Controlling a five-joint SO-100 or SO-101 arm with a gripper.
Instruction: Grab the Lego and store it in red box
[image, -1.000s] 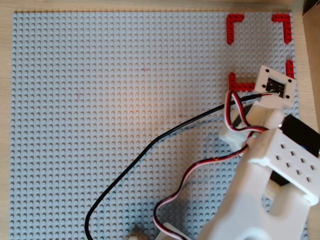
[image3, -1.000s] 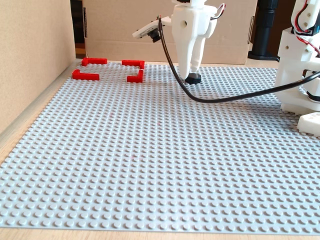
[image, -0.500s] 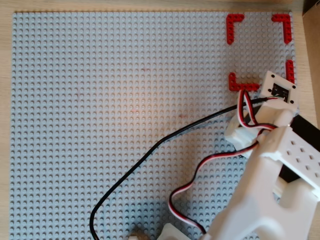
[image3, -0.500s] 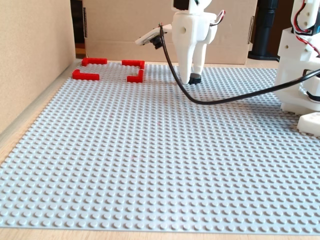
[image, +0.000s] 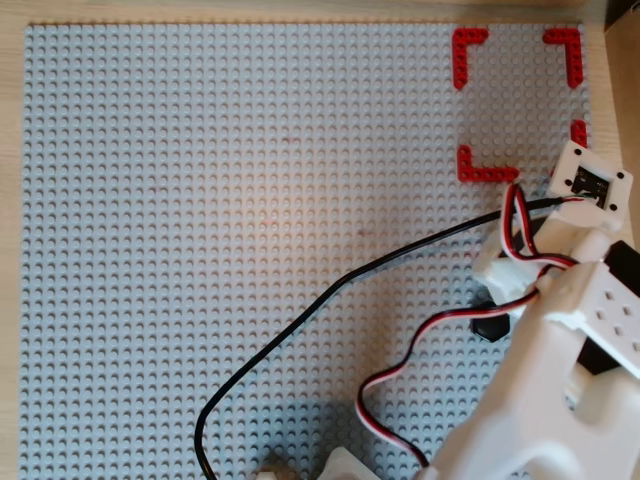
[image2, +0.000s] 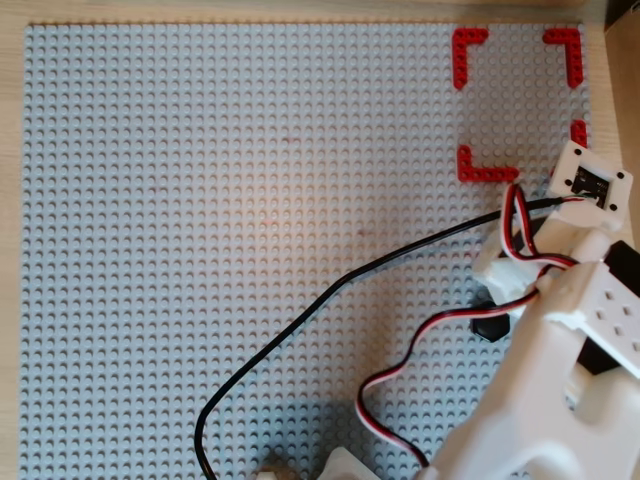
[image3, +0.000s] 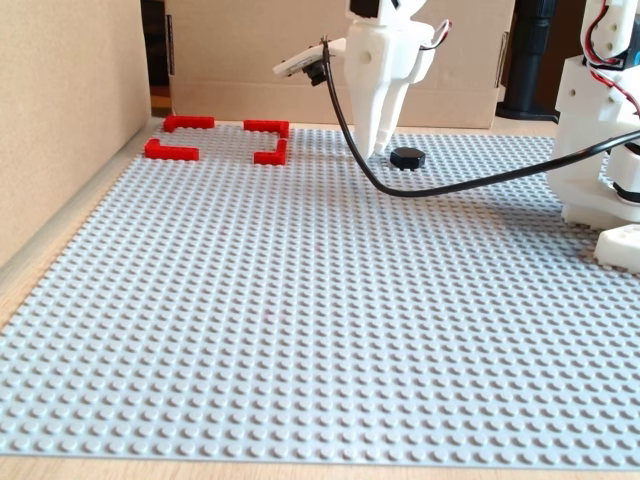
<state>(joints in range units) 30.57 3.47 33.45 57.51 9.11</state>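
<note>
Just to the right of the gripper (image3: 379, 150) in the fixed view, the black Lego (image3: 407, 158) now sits free on the baseplate (image3: 300, 330). The fingers look together and empty; the grab slipped, and the red box (image3: 218, 139) stays empty.

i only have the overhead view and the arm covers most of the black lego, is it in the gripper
Observer: No. In the fixed view the Lego sits flat on the baseplate, just right of the gripper, not between its fingers.
Operator: how high is the tip
Observer: Low, close over the studs, level with the Lego. I cannot tell whether it touches the baseplate.
</note>
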